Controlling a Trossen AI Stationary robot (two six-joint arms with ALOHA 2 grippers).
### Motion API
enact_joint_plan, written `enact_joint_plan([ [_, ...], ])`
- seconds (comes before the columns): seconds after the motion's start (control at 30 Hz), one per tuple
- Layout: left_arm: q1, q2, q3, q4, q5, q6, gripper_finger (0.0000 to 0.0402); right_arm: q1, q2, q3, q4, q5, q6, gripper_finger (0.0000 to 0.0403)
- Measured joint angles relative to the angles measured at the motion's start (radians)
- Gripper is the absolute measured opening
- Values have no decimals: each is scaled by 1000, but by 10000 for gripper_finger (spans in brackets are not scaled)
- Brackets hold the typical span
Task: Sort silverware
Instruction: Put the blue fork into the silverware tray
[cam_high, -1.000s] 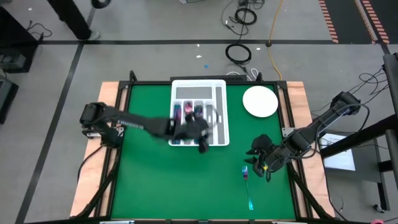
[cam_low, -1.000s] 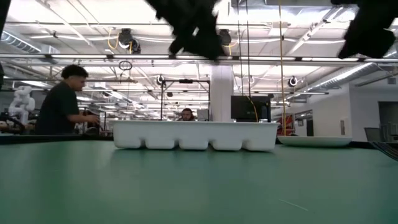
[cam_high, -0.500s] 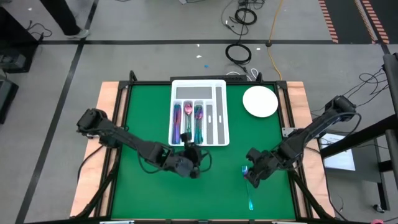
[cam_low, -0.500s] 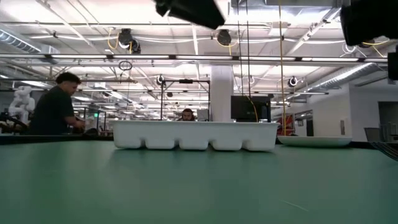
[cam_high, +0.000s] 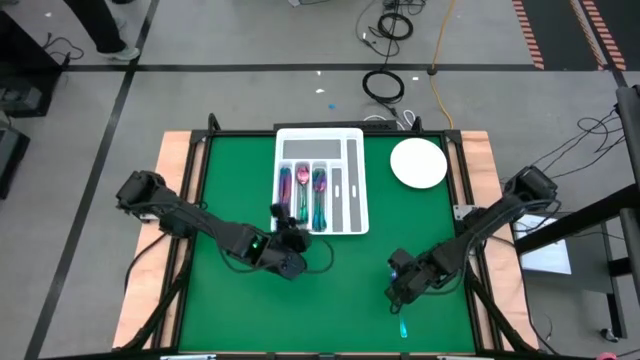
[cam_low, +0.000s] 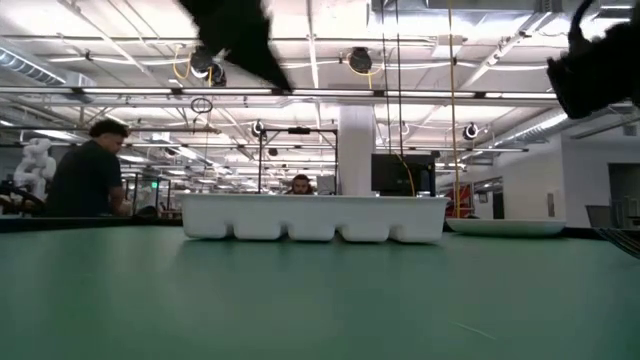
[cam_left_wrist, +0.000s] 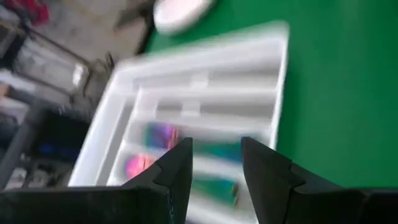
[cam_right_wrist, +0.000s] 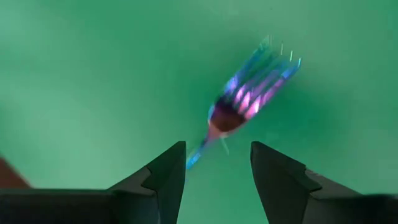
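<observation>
A: Where is the loose piece?

B: One slim iridescent metal fork (cam_right_wrist: 249, 99), pink to blue along its length, lies flat on the green table mat (cam_high: 230, 310) near the right front corner. From above only the teal tip of its handle (cam_high: 402, 328) shows past the arm. The right gripper (cam_right_wrist: 217, 165) hangs directly over it, fingers spread and holding nothing, with the thin neck below the tines showing between them.

A: And the rest of the silverware?

B: Several rainbow-finished pieces (cam_high: 301, 195) lie in the long slots of the white compartmented plastic tray (cam_high: 357, 180) at the back middle of the mat. The left gripper (cam_left_wrist: 214, 162) hovers just in front of the tray, fingers parted and empty. A round white plate (cam_high: 418, 163) sits to the tray's right.

A: How will that fork handle?

B: Light and rigid, I'd judge, but polished and lying flush with the mat, so slippery. The fingertips likely need to press right down to the surface to get under its edges.

A: Where to pinch?

B: Across the narrow neck or upper handle, fingers square to its length. A grip at the far end of the handle would probably let it swing.
</observation>
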Motion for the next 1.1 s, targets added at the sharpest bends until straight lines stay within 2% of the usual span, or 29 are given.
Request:
enact_joint_plan([
  [0.07, 21, -32, -54, -37, 35, -24, 139, 12, 29, 0, 3, -26, 24, 169],
  [0.2, 29, -144, -157, -12, 50, -97, 139, 35, 66, 0, 34, -38, 67, 169],
  [0.33, 7, -258, -274, 186, 51, -101, 139, 41, 83, 0, 65, -15, 80, 169],
  [0.43, -8, -296, -369, 457, 82, -27, 139, 41, 91, 0, 81, 4, 86, 169],
  [0.57, -13, -278, -460, 798, 183, 94, 139, 41, 123, 1, 101, -2, 99, 169],
  [0.7, -8, -219, -493, 1034, 214, 182, 139, 41, 177, 16, 105, -5, 115, 169],
  [0.87, 5, -148, -496, 1190, 244, 219, 139, 41, 241, 84, -13, -6, 77, 152],
  [1.1, 38, -124, -496, 1223, 319, 209, 139, 37, 259, 150, -105, 21, 19, 69],
])
